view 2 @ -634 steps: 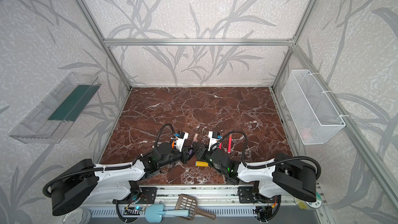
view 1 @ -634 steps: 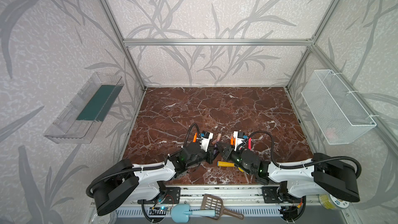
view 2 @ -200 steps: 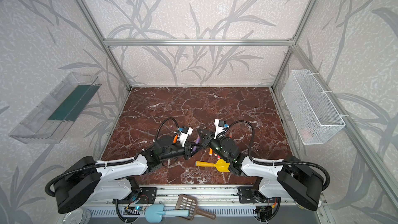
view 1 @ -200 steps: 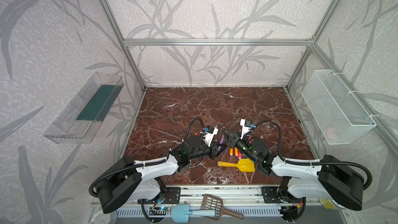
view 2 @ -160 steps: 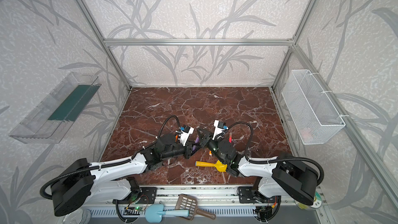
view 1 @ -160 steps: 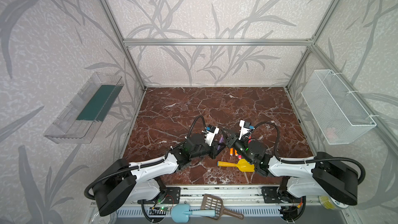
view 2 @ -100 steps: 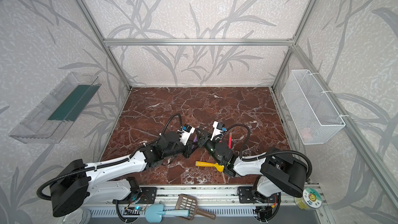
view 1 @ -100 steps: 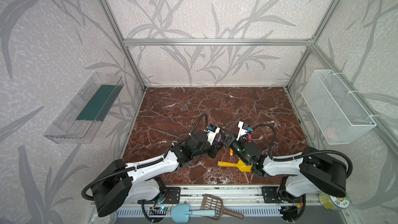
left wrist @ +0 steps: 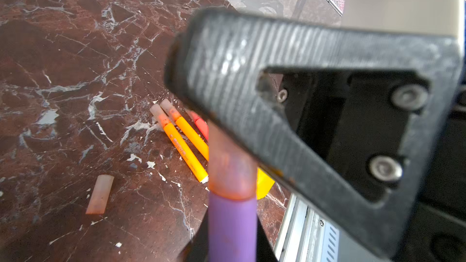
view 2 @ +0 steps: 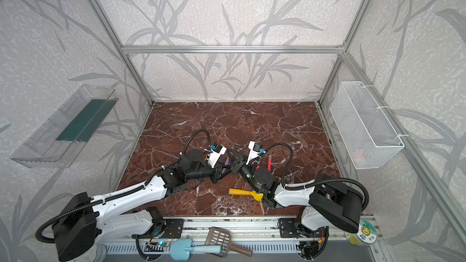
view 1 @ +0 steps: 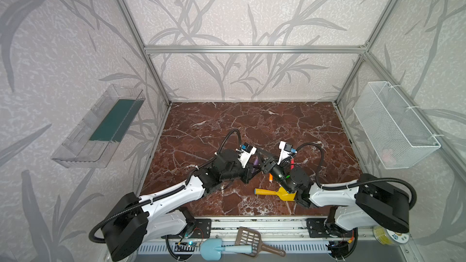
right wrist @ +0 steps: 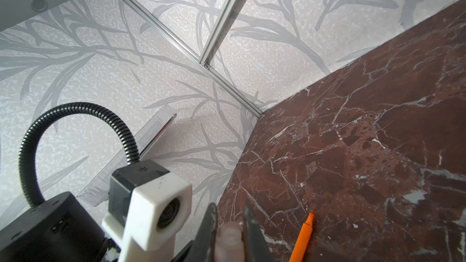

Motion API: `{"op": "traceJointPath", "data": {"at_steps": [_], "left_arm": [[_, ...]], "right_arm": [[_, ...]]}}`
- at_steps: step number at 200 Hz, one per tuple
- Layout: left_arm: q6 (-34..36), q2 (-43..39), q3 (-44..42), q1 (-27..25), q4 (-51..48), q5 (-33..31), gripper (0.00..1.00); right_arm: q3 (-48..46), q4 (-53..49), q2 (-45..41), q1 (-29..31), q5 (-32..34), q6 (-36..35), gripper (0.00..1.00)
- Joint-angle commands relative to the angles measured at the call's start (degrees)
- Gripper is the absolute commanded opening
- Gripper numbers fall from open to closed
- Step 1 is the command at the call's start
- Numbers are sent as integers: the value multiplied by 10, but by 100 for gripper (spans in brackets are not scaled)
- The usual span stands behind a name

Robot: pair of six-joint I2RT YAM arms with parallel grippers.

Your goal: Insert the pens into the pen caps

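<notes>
Both arms have risen a little since three seconds back, and the grippers now meet tip to tip over the red-brown marble tabletop! Nearest, on the front rail, a pale-blue plastic scoop lies beside a brown slotted scoop. On the marble, a yellow plastic toy shovel lies flat, its blade partly hidden by the right arm. Just past it, two thin orange marker pens lie side by side, each already capped. A red-pink marker pen is half hidden beside them, and one loose translucent pinkish cap lies well apart. An uncapped orange pen lies near the right claw. Now the action: the left gripper is clamped on the purple marker pen, held off the table. The right gripper is pinched tight on a translucent pinkish pen cap, which sits over the purple pen's tip. Farther out, a clear plastic tray and a white wire basket hang on the side walls.
</notes>
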Motion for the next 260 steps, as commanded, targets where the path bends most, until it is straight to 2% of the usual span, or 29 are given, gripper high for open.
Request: {"op": "traceJointPath", "data": {"at_steps": [1, 16, 29, 58, 86, 98, 125, 146, 164, 181, 197, 260], "left_arm": [[-35, -5, 19, 24, 137, 15, 0], [-55, -5, 11, 25, 162, 47, 0], [-64, -9, 10, 25, 163, 47, 0], [-64, -25, 19, 26, 139, 34, 0], [-57, -32, 10, 24, 139, 19, 0], [-56, -31, 9, 24, 137, 10, 0], [-35, -29, 19, 18, 112, 1, 0], [-10, -33, 10, -4, 109, -40, 0], [7, -33, 12, -32, 95, -79, 0], [27, -34, 20, -58, 72, -109, 0], [44, -36, 15, -83, 73, -134, 0], [52, -26, 7, -110, 94, -138, 0]], "right_arm": [[-6, -95, -32, 62, -155, -73, 0], [-42, -16, -33, 63, -161, -92, 0], [-64, 21, -38, 63, -167, -105, 0], [-49, -48, -71, 63, -183, -115, 0], [-65, -18, -77, 63, -185, -115, 0], [-59, -43, -90, 63, -183, -115, 0], [-14, -188, -128, 63, -153, -99, 0], [-13, -211, -141, 64, -131, -94, 0], [-3, -250, -160, 63, -110, -87, 9], [13, -312, -175, 62, -96, -83, 13], [13, -325, -183, 61, -90, -83, 16], [15, -330, -184, 62, -88, -76, 32]]}}
